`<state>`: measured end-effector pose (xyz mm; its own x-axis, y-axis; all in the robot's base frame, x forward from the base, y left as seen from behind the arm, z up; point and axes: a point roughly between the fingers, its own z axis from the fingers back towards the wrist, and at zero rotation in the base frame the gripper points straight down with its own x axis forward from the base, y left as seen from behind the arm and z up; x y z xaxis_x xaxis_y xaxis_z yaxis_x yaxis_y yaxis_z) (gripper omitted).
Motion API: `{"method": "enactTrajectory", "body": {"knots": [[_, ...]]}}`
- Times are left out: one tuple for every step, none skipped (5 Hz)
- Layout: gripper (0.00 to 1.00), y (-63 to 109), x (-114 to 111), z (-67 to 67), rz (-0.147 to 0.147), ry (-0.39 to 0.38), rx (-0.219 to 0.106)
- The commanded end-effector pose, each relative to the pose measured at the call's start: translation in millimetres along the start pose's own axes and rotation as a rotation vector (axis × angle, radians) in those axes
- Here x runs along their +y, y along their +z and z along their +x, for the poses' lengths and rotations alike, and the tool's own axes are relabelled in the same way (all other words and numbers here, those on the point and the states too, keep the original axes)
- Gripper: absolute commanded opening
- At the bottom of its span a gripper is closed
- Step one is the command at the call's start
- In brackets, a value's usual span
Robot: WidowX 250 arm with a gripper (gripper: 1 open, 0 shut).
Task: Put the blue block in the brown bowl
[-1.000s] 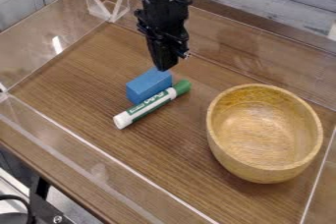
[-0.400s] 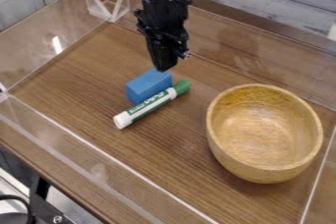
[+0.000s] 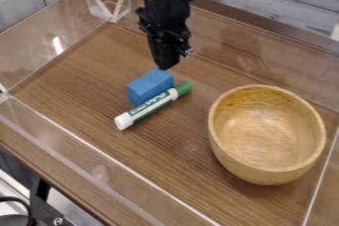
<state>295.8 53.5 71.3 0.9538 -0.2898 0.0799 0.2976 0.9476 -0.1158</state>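
The blue block (image 3: 153, 85) lies a little left of the frame's centre on the wooden table (image 3: 93, 71), not yet picked up, and the brown bowl (image 3: 268, 132) sits empty at the lower right, well apart from it. A white marker with a green cap (image 3: 153, 107) lies slantwise just below the block, touching or nearly touching its lower edge.

The chief risk, as I judge it, is that marker. If the fingers come down on the block's lower side they may pinch the marker too, or knock it so it rolls and drags the block askew. A second risk is the grip itself: the block is small and smooth-faced, so an off-centre hold could let it twist or slip out on the way to the bowl. The clear walls around the table leave little room for a wide swing, though the path toward the bowl looks free.

The gripper (image 3: 169, 60) hangs just above the block's upper right corner, pointing straight down from the black arm that enters at the top of the frame. Its fingers are pressed together with nothing between them, so they must spread before any grasp
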Motion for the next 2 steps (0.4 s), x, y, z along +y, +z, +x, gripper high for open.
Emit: {"method": "enactTrajectory", "body": {"knots": [[1.00, 18.7, 6.3, 10.9, 0.040, -0.013, -0.064], [1.00, 15.6, 8.7, 10.6, 0.038, -0.018, -0.063]]}}
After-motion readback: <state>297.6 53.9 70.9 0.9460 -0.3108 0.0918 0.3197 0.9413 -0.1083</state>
